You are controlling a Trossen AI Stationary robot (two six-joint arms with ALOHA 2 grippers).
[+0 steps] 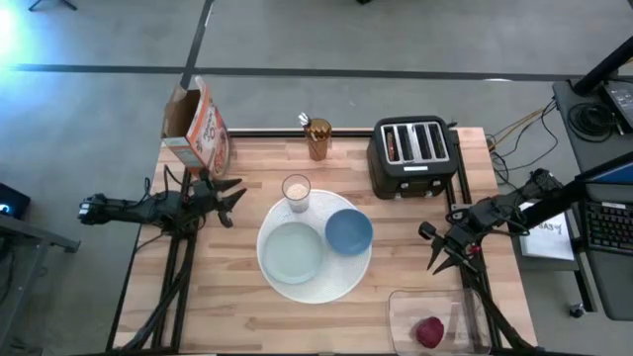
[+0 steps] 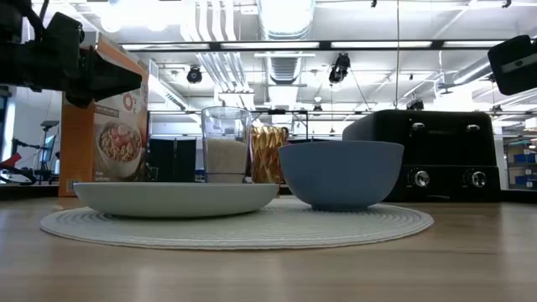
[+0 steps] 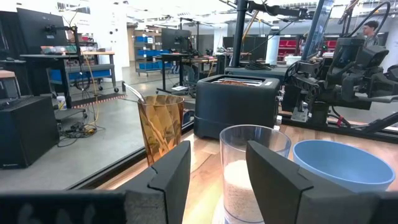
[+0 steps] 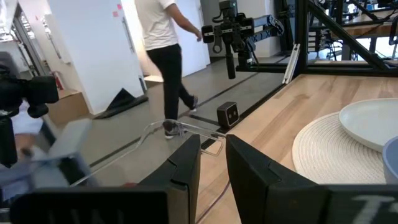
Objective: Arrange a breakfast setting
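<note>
Red fruit (image 1: 428, 332) in clear tub (image 1: 402, 309), approx 7 o'clock of right gripper (image 1: 436, 251), nearer arm; fingers narrowly parted, empty. Left gripper (image 1: 230, 199) part-spread, empty.

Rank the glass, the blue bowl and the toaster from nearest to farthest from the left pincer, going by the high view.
From the left pincer:
1. Glass, just beyond its tips, at the big plate's back edge.
2. Blue bowl, on the plate's right side.
3. Toaster, back right of the table.
</note>
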